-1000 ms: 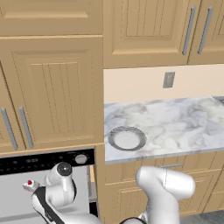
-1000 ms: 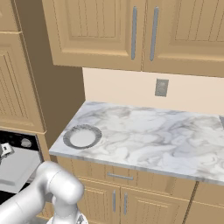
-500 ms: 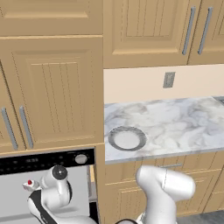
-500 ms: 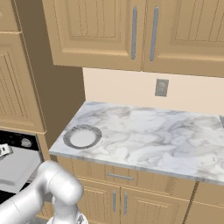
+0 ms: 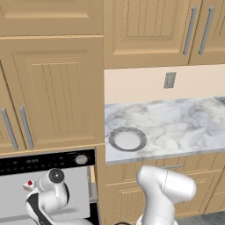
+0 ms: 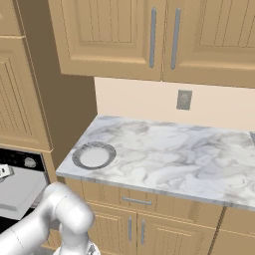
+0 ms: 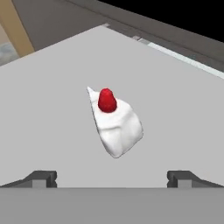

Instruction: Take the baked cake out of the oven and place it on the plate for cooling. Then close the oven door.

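The baked cake [image 7: 114,122], a small pale wedge with a red topping, lies on a flat grey tray [image 7: 52,109] in the oven [image 5: 44,161], under its black control panel. It also shows as a tiny white and red speck, the cake [image 5: 29,185], just left of my wrist, and the cake [image 6: 4,171] sits at the picture's left edge. My gripper [image 7: 111,179] is open and hovers close above the cake, a fingertip on either side, not touching it. The plate [image 5: 127,139] rests bare on the marble counter, to the right of the oven. The oven door is lowered open.
The marble counter [image 6: 169,154] runs to the right of the plate [image 6: 93,155], with an outlet on the wall behind. Wooden cabinets hang above the counter and above the oven, and cabinet doors stand below the counter edge.
My wrist has sunk slightly down and to the left over the tray. The jaws stayed open and the cake has not moved.
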